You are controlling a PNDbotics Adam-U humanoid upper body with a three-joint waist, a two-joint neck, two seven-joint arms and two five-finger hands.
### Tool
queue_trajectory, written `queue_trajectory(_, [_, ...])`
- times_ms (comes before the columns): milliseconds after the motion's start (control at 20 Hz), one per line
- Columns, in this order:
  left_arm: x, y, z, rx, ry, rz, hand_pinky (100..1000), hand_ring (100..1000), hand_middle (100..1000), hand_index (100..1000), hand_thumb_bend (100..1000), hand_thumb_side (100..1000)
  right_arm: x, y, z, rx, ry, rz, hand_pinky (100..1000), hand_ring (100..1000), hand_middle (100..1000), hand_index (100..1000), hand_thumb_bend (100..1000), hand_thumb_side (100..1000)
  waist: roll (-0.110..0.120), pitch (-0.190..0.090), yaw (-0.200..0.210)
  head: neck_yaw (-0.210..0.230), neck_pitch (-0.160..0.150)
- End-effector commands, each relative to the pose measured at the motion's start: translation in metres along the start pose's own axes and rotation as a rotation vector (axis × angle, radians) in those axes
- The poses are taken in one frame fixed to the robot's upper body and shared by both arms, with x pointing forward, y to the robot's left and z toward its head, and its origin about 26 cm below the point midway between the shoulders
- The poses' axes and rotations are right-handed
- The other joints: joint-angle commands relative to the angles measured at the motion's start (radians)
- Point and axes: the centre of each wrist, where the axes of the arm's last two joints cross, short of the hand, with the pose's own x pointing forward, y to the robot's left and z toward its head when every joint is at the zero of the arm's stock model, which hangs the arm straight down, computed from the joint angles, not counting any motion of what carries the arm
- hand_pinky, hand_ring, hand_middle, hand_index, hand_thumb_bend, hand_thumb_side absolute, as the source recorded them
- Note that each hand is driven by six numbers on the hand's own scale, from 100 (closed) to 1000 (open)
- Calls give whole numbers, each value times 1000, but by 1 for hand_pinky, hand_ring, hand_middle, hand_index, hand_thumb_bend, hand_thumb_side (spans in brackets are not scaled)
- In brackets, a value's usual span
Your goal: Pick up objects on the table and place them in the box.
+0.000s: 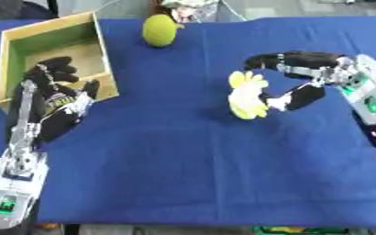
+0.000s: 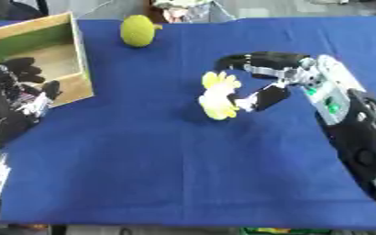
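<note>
A pale yellow, lobed object (image 1: 246, 95) stands on the blue tablecloth right of centre. My right hand (image 1: 329, 75) reaches in from the right, its fingers arched over the object's top and its thumb pressed against its lower right side. At the far left is a wooden box (image 1: 102, 46) with a green inner wall, open side up; I see nothing in it. My left hand (image 1: 56, 94) rests open at the box's near side, fingers pointing up over the rim. A yellow-green round fruit (image 1: 160, 30) lies near the far edge, right of the box.
The blue cloth (image 1: 183, 160) covers the whole table, with bare cloth across the middle and front. Some pale clutter (image 1: 187, 6) sits beyond the far edge behind the fruit. The table's front edge runs along the bottom.
</note>
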Motion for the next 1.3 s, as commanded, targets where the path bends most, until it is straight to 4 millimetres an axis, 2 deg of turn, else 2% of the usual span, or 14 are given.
queue_trajectory(50, [6,4,-5,-3,-29,-10,504,624,602,768,488,367,1,-12,-1,69,-58,77,921,1000,983,990,108,557,1,-15,1,-3,5])
queue_trajectory(600, [6,3,-5,-6,-29,-8,504,625,602,769,486,367,1,2,-12,130,-59,71,911,1000,966,983,111,580,1,-15,2,-4,5])
queue_trajectory(1050, [6,3,-5,-6,-29,-7,504,625,602,769,485,368,-11,25,-14,201,2,46,902,989,941,970,122,623,1,-15,2,-4,5])
queue_trajectory(1300, [6,3,-5,-6,-29,-6,504,625,602,769,484,368,-13,32,-16,240,9,57,878,939,885,940,101,566,1,-15,1,-4,5])
